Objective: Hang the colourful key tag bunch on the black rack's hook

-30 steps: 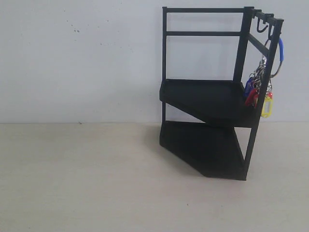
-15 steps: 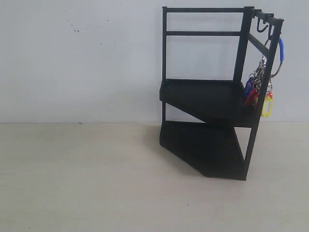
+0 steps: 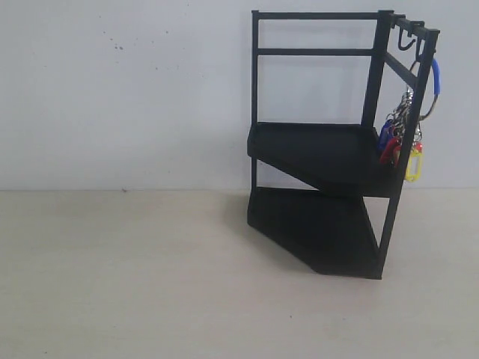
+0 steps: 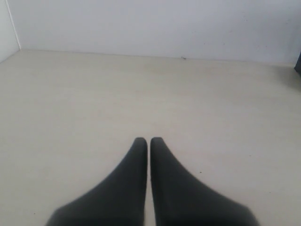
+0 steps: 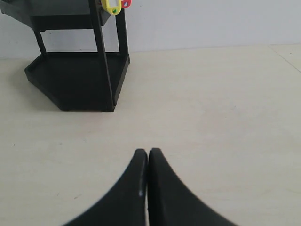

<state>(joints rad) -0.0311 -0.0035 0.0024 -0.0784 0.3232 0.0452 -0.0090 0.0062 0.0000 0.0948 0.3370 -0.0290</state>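
Note:
The black rack (image 3: 322,149) stands on the table at the right of the exterior view. The colourful key tag bunch (image 3: 404,138) hangs by its blue-sleeved ring (image 3: 435,75) from a hook on the rack's top side rail, with blue, red and yellow tags dangling beside the front post. Neither arm shows in the exterior view. My left gripper (image 4: 148,140) is shut and holds nothing, low over bare table. My right gripper (image 5: 147,151) is also shut and holds nothing, some way in front of the rack (image 5: 77,75); the yellow tag (image 5: 112,6) peeks in at the frame's edge.
A pale wooden tabletop (image 3: 135,277) runs up to a white wall (image 3: 127,90) behind the rack. The rack's lower shelf (image 5: 75,77) rests flat on the table.
The key tags hang unchanged on the hook; my right gripper has come down a little and turned slightly.

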